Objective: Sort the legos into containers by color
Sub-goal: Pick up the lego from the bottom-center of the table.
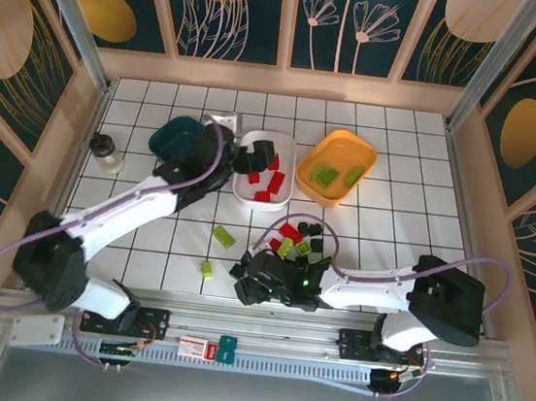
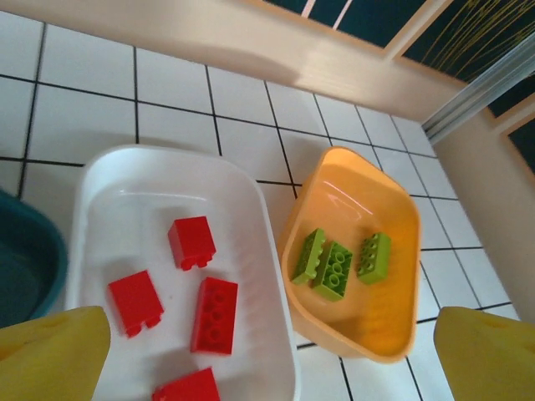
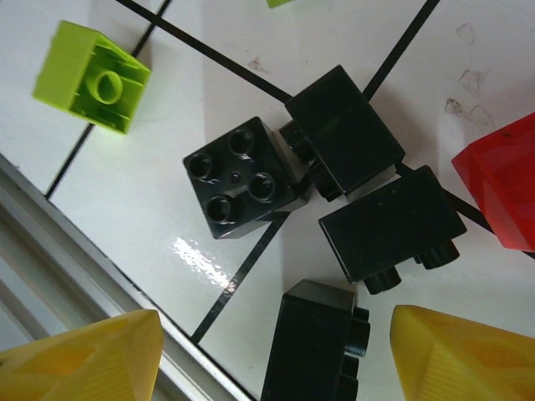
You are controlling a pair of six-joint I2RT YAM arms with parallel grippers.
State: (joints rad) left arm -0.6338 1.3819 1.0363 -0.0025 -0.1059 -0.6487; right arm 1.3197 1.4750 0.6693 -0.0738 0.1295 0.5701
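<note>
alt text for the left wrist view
A white tub holding four red bricks beside an orange tub holding three lime green bricks, on a white tiled table; dark teal tub edge at left, open left pincer's yellow fingertips at the bottom corners.

no word, number or brand can be read anywhere here. any print on the red-and-white card (image 1: 193, 347) by the front rail (image 1: 327, 359) is too small to make out. studs on the black lego (image 3: 238, 177) show no legible lettering.

You have four red legos (image 2: 191, 242) lying in the white tub (image 2: 125, 192) and three lime green ones (image 2: 334, 269) in the orange tub (image 2: 376, 200) just beside it. The dark teal tub (image 2: 25, 267) sits at the white tub's left. Four black bricks (image 3: 238, 177) cluster loose outside the tubs, with a lime brick (image 3: 92, 77) near them.
</note>
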